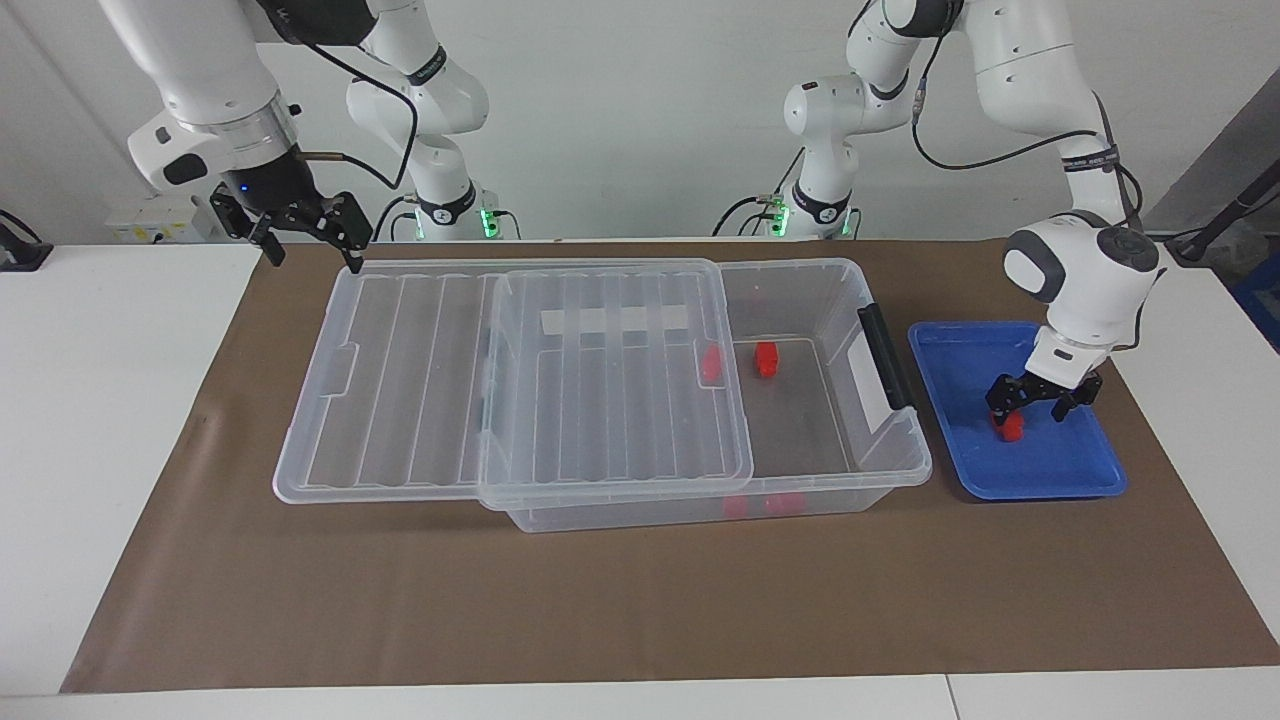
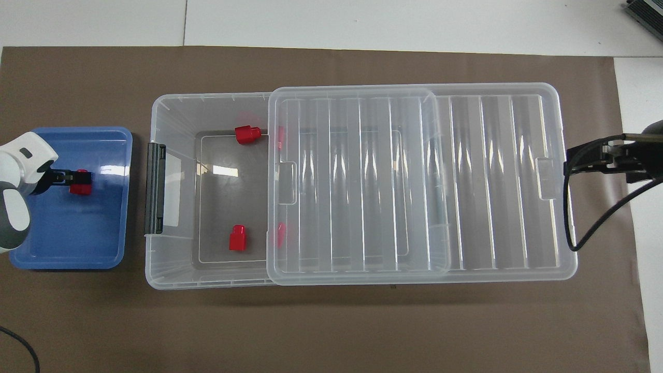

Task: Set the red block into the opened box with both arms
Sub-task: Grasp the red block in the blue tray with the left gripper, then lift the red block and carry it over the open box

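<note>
We found the left gripper [image 1: 1040, 400] low in the blue tray [image 1: 960, 350] at the left arm's end of the table, its fingers spread with one fingertip at the red block [image 1: 1010, 427]; the block still lay on the tray floor, and we could not tell whether the fingers touched it. The box [image 1: 850, 300] sat mid-table on the brown mat [image 1: 640, 600], its ribbed lid [image 1: 615, 390] slid toward the right arm's end, leaving the part by the black handle [image 1: 886, 355] uncovered. Two red blocks [image 2: 238, 238] lay on the uncovered floor. We saw the right gripper [image 1: 305, 245], fingers spread and holding nothing, over the lid's end toward the right arm.
</note>
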{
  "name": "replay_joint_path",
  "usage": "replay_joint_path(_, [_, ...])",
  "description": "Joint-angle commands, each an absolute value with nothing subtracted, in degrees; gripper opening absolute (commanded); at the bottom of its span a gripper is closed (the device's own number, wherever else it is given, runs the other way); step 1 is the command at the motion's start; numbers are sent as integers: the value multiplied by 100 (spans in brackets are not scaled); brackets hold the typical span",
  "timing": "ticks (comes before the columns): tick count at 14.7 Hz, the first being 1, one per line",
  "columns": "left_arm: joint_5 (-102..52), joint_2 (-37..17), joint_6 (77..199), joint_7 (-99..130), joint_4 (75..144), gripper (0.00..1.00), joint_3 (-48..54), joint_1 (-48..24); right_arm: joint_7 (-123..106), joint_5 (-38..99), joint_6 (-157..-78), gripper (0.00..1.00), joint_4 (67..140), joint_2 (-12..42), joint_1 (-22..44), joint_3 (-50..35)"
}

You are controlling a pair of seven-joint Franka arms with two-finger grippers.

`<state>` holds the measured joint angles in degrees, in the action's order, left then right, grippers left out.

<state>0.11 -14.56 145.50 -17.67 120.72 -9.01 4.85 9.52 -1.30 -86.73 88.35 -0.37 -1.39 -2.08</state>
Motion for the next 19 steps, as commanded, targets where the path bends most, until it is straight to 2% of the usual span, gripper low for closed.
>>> replay_joint_path(1, [88,-1397,14722,-1723,12217,100,-923,448,1055,-202,-8587,100,8798,-18,-167,-246])
replay_joint_path(2, [88,-1397,14722,-1714,12234,100,-923,448,1046,-202,-8561,100,8763,9,-176,-246])
replay_joint_path(3, [88,-1389,14739,-1705,12252,88,-923,448,1046,-211,-8561,100,8737,17,-184,-246])
replay_joint_path(8, [88,-1397,14739,-1547,12252,4,-923,413,1037,-141,-8622,100,8833,-35,-237,-229])
replay_joint_path(9, [88,-1397,14731,-1547,12252,0,-923,413,1028,-141,-8622,100,8833,-35,-255,-229])
replay_joint_path(13, [44,-1415,14547,-1460,12086,0,-888,317,1028,-132,-8613,100,8824,-44,-246,-229])
replay_joint_path(19, [-139,-1363,12203,-55,10418,0,-870,-421,1028,-132,-8622,100,8833,-44,-246,-229])
